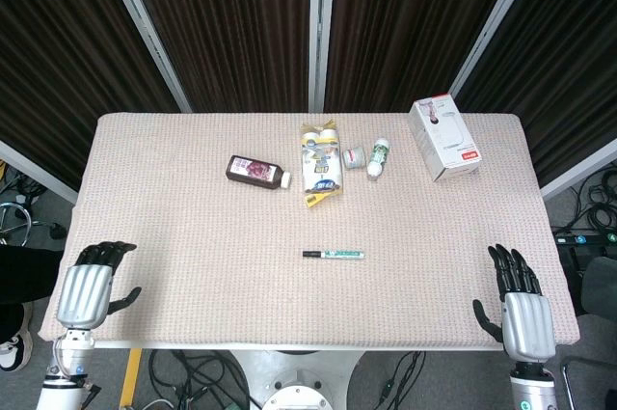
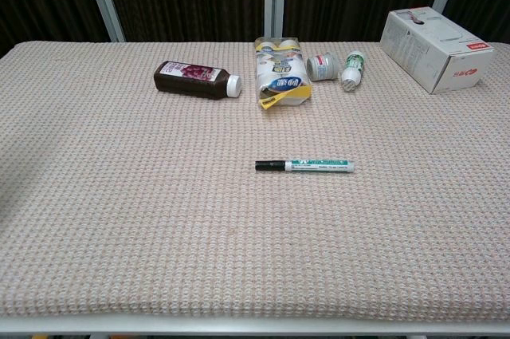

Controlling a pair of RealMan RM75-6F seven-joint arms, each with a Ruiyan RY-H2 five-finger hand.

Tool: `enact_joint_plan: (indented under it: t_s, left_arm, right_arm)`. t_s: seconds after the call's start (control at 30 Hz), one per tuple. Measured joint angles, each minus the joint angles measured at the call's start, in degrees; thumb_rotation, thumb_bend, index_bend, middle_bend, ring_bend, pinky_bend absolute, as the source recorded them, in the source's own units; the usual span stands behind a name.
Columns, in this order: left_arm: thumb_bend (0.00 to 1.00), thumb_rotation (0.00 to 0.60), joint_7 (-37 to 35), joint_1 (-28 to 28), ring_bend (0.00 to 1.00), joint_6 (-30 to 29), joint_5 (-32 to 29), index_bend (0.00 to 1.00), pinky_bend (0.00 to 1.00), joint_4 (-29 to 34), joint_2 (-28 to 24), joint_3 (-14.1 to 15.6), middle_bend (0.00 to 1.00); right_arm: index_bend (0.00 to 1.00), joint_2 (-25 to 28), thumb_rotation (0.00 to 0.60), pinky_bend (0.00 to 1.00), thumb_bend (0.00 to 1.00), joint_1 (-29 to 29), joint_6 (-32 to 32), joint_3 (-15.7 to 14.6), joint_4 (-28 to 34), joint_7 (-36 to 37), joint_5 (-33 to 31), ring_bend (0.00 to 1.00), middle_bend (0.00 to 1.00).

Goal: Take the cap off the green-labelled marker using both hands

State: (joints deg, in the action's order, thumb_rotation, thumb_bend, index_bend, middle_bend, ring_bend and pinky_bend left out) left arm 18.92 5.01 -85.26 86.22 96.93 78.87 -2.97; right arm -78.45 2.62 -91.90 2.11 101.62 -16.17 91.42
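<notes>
The marker lies capped mid-table, black cap toward the left hand, well in front of the wipes pack. Left hand and right hand hover at the near corners, fingers spread, holding nothing; the chest view shows neither.

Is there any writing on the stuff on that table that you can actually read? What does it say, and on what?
Nothing can be read for certain.
Green-labelled marker: print on the label, too small.
Dark bottle: label blurred.
Yellow and blue packet: large blue lettering, not legible.
White box: small red mark, unreadable.
Two small white containers: green labels, too small.
</notes>
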Motion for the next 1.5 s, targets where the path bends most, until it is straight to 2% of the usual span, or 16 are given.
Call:
enact_joint_plan:
  t_s: [0.63,0.77,1.03,1.13,1.33,1.4,1.5]
  left_arm:
    - [0.16,0.6,0.4,1.0,0.22,0.2,0.1,0.28,0.25,1.0,0.3,-0.1,0.29]
    - [0.15,0.6,1.5,1.8,0.22,1.1,0.0,0.28,0.25,1.7,0.2,-0.2,0.29]
    - [0.15,0.6,2.2,2.5,0.22,1.2,-0.6,0.28,0.25,1.7,1.3,-0.8,0.29]
    - [0.15,0.6,1.7,2.8,0.22,1.5,-0.9,0.28,0.25,1.6,1.3,-1.0,0.29]
    - [0.15,0.6,1.3,3.6,0.22,3.1,-1.6,0.28,0.25,1.8,0.2,-1.0,0.29]
    - [0.15,0.6,1.0,3.8,0.22,3.3,-1.7,0.28,0.25,2.0,0.0,-1.0,0.29]
    - [0.15,0.6,0.3,4.0,0.22,3.6,-2.1,0.28,0.25,2.0,0.0,-1.1,0.29]
  right_arm:
    - [0.0,0.1,0.6,0.16,0.2,-0.4,0.0,0.3,0.2,1.2,0.0,0.0,0.09]
    - [0.0,0.0,0.6,0.17,0.18,-1.0,0.2,0.7,0.7,-0.8,0.5,0.0,0.14]
    - [0.01,0.8,0.6,0.2,0.17,-3.8,3.5,2.7,3.9,-6.1,-0.5,0.0,0.14]
    - [0.03,0.8,0.6,0.25,0.17,-5.1,4.5,3.9,5.5,-8.9,-1.1,0.04,0.15]
    - [0.12,-1.2,0.6,0.53,0.17,-8.8,8.2,6.8,8.2,-15.4,-4.5,0.26,0.2]
    - [0.18,-1.9,0.6,0.69,0.2,-10.6,10.3,7.8,9.0,-17.4,-6.4,0.44,0.22]
    - [0.23,-3.1,0.6,0.84,0.21,-13.4,13.4,9.5,9.7,-20.8,-10.1,0.65,0.29]
